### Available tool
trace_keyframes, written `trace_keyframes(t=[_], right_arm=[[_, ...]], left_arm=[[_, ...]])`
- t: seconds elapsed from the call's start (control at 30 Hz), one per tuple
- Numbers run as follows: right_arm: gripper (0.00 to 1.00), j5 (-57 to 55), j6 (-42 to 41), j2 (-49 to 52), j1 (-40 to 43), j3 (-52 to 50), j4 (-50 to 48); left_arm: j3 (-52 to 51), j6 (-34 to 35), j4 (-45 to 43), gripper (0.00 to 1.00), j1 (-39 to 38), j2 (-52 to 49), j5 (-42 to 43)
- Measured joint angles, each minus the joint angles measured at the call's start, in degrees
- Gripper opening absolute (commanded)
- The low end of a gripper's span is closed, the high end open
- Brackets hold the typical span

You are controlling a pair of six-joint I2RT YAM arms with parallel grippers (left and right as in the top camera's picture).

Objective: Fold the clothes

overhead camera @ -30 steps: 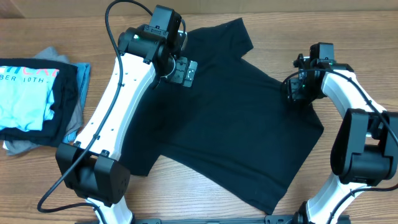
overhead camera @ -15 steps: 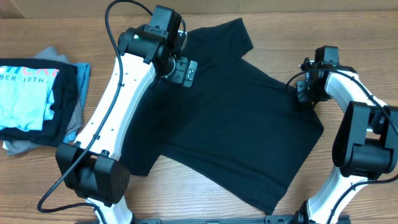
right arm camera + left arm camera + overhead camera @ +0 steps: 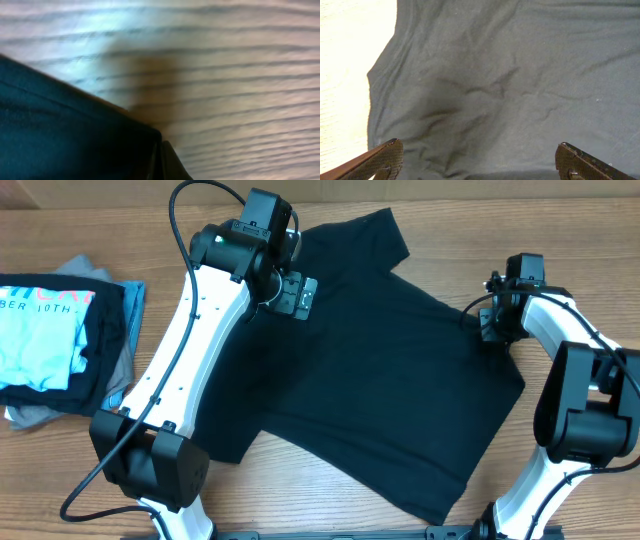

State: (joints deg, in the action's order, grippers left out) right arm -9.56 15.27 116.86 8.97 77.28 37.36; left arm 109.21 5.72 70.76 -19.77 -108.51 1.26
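The clothes in play are one black T-shirt (image 3: 380, 370), spread flat and slightly askew across the middle of the table. My left gripper (image 3: 293, 292) hovers over its upper left part, near the collar. In the left wrist view its jaws (image 3: 480, 162) stand wide open, with only wrinkled black fabric (image 3: 510, 75) between them. My right gripper (image 3: 493, 332) sits at the shirt's right edge. In the right wrist view the jaws (image 3: 161, 162) are pressed together, and the shirt's edge (image 3: 60, 130) runs into them.
A pile of folded garments lies at the far left: a light blue T-shirt with dark lettering (image 3: 40, 330) on top, dark fabric under it and a grey garment (image 3: 30, 415) at the bottom. Bare wooden table (image 3: 560, 240) surrounds the shirt.
My right gripper shifted a little right to the shirt's edge and closed from partly open to shut. The shirt's right edge moved slightly. The left arm stayed still.
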Motion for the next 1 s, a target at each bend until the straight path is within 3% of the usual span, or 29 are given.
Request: trace_keyframes(t=[0.7,0.73,0.77,0.8,1.0], right_arm=[[0.04,-1.88,8.04,1.33,2.69,-0.13,-30.34],[0.19,-1.9,8.2,1.33,2.73,-0.13,-30.91],[0.64,-1.9,8.41,1.33,2.8,-0.13,-31.15],[1.0,-1.95,8.48,1.33,2.84,-0.13,-31.26],[1.0,-4.92,5.03,1.38,3.21,0.37,-30.01]], left_arm=[[0.0,0.0,-0.04,1.0,-0.02,0.0,0.0],[0.0,-0.02,-0.04,1.0,-0.02,0.0,0.0],[0.0,0.0,-0.02,1.0,0.0,0.0,0.0],[0.0,0.0,-0.04,1.0,-0.02,0.0,0.0],[0.0,0.0,-0.04,1.0,-0.02,0.0,0.0]])
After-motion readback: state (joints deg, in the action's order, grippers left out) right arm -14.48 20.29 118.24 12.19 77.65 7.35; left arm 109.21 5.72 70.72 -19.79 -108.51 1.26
